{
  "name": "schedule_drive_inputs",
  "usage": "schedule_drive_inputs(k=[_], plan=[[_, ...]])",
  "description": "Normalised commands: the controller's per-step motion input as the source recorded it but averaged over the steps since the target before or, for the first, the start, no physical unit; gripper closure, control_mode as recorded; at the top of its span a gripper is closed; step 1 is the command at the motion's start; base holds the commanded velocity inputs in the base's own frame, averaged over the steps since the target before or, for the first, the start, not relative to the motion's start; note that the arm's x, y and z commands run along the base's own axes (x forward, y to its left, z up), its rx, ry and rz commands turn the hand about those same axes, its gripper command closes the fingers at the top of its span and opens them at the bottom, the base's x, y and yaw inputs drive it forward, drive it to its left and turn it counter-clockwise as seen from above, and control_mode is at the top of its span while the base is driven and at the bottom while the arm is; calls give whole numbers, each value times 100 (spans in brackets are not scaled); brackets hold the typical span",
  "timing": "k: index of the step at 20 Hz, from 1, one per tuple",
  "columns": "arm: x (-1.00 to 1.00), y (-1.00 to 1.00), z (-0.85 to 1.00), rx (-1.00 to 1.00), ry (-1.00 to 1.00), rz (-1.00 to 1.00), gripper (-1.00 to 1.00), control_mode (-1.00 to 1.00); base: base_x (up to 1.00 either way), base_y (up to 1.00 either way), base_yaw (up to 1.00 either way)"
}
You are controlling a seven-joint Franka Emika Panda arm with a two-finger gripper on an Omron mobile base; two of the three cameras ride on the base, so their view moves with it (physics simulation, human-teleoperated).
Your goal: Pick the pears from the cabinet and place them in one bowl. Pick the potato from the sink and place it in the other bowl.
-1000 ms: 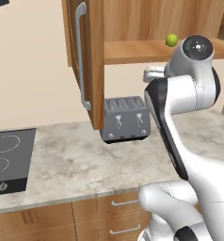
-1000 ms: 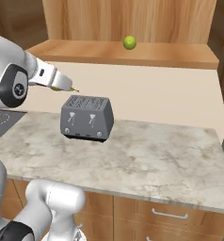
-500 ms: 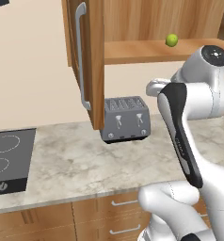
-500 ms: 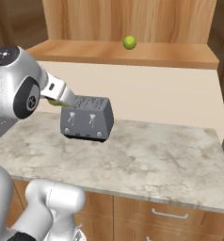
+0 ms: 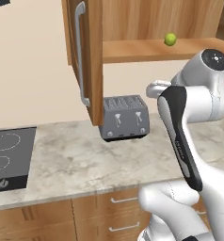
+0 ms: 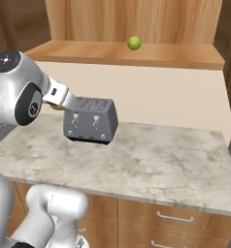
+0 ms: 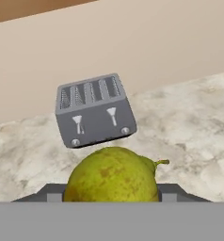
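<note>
Gripper [image 7: 113,196] closed part-way around olive-green pear [image 7: 112,175], stem pointing to the right of the hand view; fruit seated between the jaws. Held above the bench [image 6: 151,160], just to the left of the toaster [image 6: 90,120] in the right base view, below the cabinet shelf [image 6: 122,54]. Lime [image 6: 133,43], bright yellow-green, on that shelf, well above and to the right. Open cabinet door [image 5: 88,56] close on the left. No bowl in sight; wide bare bench to the right of toaster.
</note>
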Motion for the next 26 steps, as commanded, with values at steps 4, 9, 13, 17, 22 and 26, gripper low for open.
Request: schedule_drive_inputs(k=[4,9,13,17,22,26], plan=[[0,0,0,0,0,0,100,100,-41,10,0],[0,0,0,0,0,0,100,100,-22,2,3],[0,0,0,0,0,0,100,100,-14,14,40],[0,0,0,0,0,0,100,100,0,21,50],[0,0,0,0,0,0,100,100,-1,11,50],[0,0,0,0,0,0,100,100,0,8,50]])
